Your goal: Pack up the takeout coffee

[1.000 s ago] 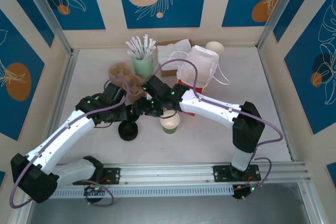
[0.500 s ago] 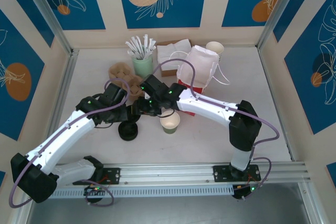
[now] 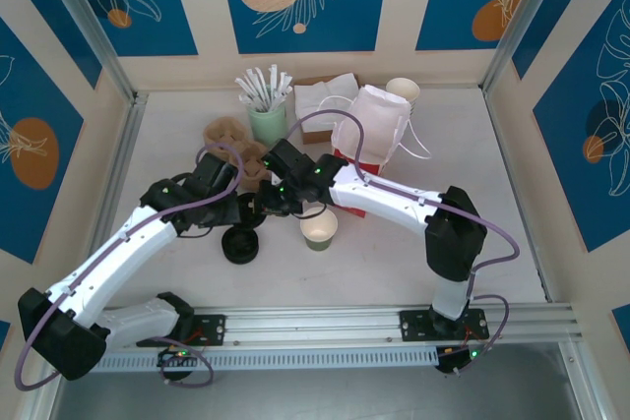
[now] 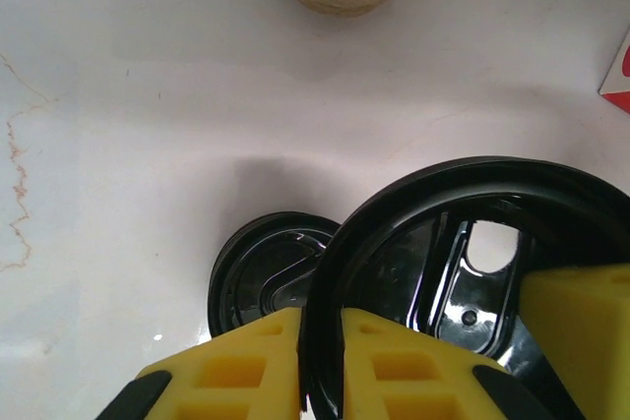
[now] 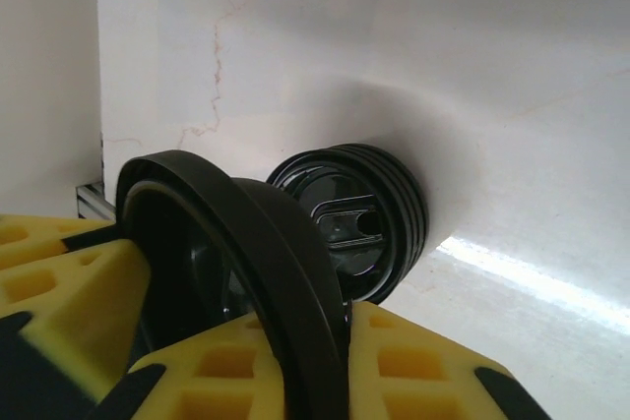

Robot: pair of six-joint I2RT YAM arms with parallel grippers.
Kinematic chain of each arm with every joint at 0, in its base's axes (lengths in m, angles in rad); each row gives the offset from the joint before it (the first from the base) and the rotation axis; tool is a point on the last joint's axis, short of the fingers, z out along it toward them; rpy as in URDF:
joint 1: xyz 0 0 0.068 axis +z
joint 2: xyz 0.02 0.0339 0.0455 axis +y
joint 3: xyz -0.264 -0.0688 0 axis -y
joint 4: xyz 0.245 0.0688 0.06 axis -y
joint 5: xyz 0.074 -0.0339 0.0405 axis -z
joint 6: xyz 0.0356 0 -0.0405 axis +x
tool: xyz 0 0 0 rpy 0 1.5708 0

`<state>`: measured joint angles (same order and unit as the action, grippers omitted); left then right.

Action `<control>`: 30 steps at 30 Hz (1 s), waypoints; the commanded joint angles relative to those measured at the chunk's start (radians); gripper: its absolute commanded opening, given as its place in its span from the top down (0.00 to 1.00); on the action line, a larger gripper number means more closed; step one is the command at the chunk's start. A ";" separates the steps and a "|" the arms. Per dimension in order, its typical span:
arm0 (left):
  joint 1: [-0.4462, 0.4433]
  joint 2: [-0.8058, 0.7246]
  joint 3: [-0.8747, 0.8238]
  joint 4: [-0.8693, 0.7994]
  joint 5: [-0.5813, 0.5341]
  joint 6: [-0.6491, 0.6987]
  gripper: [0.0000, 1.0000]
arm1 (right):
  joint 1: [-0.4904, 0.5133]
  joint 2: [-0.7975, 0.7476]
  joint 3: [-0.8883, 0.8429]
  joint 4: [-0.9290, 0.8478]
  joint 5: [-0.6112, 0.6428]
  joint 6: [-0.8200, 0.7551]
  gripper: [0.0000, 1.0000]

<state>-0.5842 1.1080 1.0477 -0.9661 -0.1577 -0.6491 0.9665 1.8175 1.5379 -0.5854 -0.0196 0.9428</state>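
Grip from 2 sides

Top external: the takeout coffee cup (image 3: 318,231) stands upright and lidless on the white counter (image 3: 394,263). It is just in front of the red-and-white bag (image 3: 372,130) and near a low stack of lids (image 3: 240,243). The left tool (image 3: 246,209) and right tool (image 3: 273,206) meet just left of the cup. From this height their jaws are hard to read, though something dark seems to sit between them.

Left wrist: the left tool is narrowed onto the rim of a black lid (image 4: 433,263), which is held on edge. Its yellow pads (image 4: 236,366) press either side of the rim. The stack of lids lies on the counter beyond.

Right wrist: the right tool is closed tight on the rim of the same black lid, the stack of lids resting on the counter behind it.
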 commanded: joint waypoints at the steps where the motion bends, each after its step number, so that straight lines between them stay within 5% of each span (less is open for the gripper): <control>1: -0.017 0.010 0.032 -0.013 0.017 -0.005 0.85 | -0.002 0.006 0.038 -0.019 -0.026 -0.009 0.92; 4: -0.016 0.008 0.036 0.003 0.033 0.002 0.83 | -0.008 0.002 0.040 -0.029 -0.026 -0.013 0.97; 13: -0.016 -0.104 0.094 0.104 0.112 0.184 0.46 | -0.059 -0.057 0.033 -0.112 -0.032 -0.046 1.00; 23: -0.056 -0.198 0.150 0.203 0.311 0.672 0.43 | -0.137 -0.164 0.056 -0.319 -0.186 -0.130 1.00; 27: -0.112 -0.273 0.083 0.315 0.336 0.847 0.44 | -0.166 -0.211 0.054 -0.403 -0.276 -0.154 1.00; 30: -0.120 -0.333 0.017 0.397 0.456 0.991 0.45 | -0.193 -0.263 0.024 -0.436 -0.324 -0.162 1.00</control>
<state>-0.6903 0.8192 1.1061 -0.6746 0.1768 0.1356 0.7918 1.6112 1.5696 -0.9241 -0.2359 0.8146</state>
